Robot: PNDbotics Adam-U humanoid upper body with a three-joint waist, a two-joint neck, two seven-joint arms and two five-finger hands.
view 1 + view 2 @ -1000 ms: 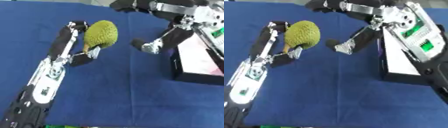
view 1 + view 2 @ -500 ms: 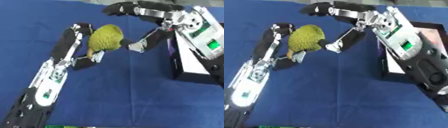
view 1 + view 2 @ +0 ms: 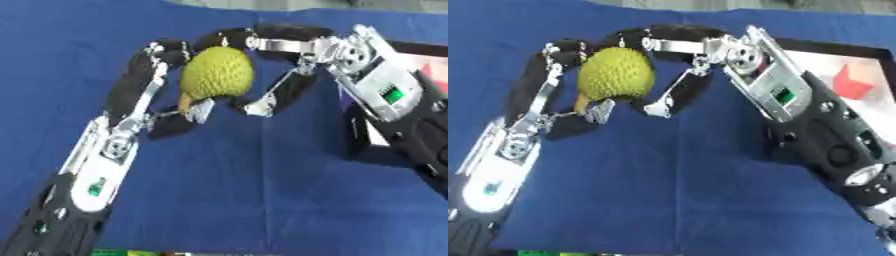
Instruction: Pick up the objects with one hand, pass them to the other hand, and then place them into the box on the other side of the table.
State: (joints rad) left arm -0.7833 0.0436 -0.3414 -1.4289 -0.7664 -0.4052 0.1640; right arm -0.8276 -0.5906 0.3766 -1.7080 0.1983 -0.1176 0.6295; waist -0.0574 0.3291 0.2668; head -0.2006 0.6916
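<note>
A bumpy yellow-green fruit [image 3: 217, 74], oval like a small durian, hangs above the blue tabletop [image 3: 262, 200], clasped by the left hand [image 3: 166, 80], fingers curled round it.

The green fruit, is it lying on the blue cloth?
No, the green fruit is held up by the left hand.

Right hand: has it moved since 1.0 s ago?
Yes. The right hand has swung left, away from the box, and its fingers now wrap the bumpy green fruit that the left hand holds.
</note>
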